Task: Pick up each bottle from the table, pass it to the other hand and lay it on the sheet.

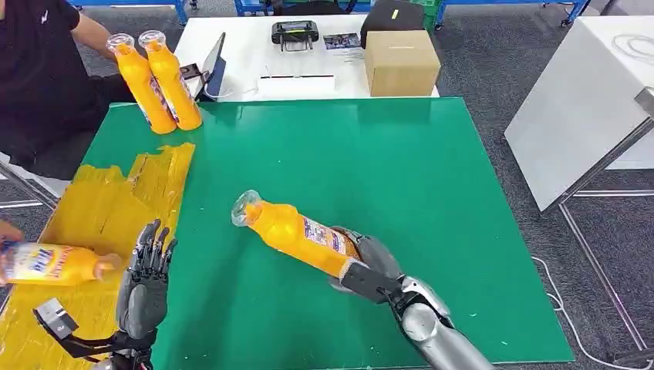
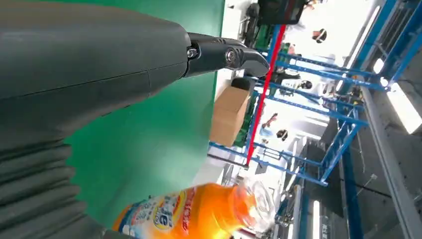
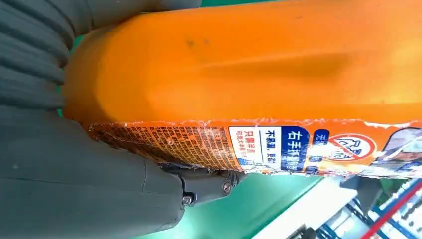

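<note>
Green surface (image 1: 432, 216): the largest item we list, a flat green board that carries the rest.

Yellow sheet (image 1: 116, 200): crinkled, lying along the surface's left side.

Cardboard box (image 1: 401, 62): closed, on the white table beyond the surface's far edge.

Held orange bottle (image 1: 297, 231): we see it tilted above the surface near the middle, clear cap pointing up and to the left, base in the right hand (image 1: 370, 266). In the right wrist view the fingers (image 3: 209, 184) wrap its labelled body (image 3: 259, 74).

Pair of orange bottles (image 1: 158, 81): leaning side by side, touching, at the surface's far left corner, a person's hand at their caps.

Bottle over sheet (image 1: 58, 264): held on its side in the air above the sheet's left edge, a person's fingertips at its base.

Left hand (image 1: 146, 281): upright over the sheet, fingers (image 1: 154, 239) spread and holding nothing, just beside the sideways bottle's neck.
</note>
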`<action>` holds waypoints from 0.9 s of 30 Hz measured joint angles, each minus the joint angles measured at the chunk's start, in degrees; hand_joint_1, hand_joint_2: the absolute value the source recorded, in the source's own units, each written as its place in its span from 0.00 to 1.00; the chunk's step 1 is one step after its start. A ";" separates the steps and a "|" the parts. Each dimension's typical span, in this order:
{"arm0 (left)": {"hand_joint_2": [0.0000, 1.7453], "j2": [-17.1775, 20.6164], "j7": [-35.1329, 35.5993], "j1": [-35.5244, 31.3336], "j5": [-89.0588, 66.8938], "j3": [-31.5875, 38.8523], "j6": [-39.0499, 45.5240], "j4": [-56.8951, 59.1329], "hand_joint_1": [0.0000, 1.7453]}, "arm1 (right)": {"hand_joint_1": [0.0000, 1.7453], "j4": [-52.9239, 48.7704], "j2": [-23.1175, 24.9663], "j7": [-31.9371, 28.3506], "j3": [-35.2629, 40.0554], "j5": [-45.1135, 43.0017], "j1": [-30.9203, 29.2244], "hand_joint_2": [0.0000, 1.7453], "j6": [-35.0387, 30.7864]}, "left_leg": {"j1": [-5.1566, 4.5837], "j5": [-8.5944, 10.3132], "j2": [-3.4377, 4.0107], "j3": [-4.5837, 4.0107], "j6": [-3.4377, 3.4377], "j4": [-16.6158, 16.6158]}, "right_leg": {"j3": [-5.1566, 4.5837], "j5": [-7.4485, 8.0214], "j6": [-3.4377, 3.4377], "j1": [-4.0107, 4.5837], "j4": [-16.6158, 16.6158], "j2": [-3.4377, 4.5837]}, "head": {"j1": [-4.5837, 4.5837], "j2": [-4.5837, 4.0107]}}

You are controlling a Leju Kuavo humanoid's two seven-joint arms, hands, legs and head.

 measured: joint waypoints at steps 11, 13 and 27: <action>1.00 -4.17 -0.74 3.34 0.59 -1.66 2.89 -5.99 0.00 | 1.00 -12.00 6.39 -4.78 -2.23 -4.42 5.16 1.00 -0.09 | 0.00 0.00 0.00 -0.20 0.00 0.00 | -0.23 -0.01 -0.01 0.02 0.00 0.01 | 0.00 0.00; 1.00 -4.55 -0.55 3.40 1.33 -2.88 2.93 -6.12 0.00 | 1.00 -12.11 7.97 -3.98 -1.69 -5.18 4.37 1.00 0.13 | 0.02 0.01 0.00 -0.20 0.00 -0.01 | -0.23 0.00 -0.01 0.05 0.01 0.02 | 0.02 0.00; 1.00 -5.25 -0.77 3.43 1.36 -13.09 3.91 -6.12 0.00 | 1.00 -2.64 16.74 -1.55 10.01 -3.45 -2.82 1.00 1.20 | 0.02 0.07 0.00 -0.25 -0.05 -0.01 | -0.26 0.00 -0.01 0.04 0.02 0.00 | 0.02 0.00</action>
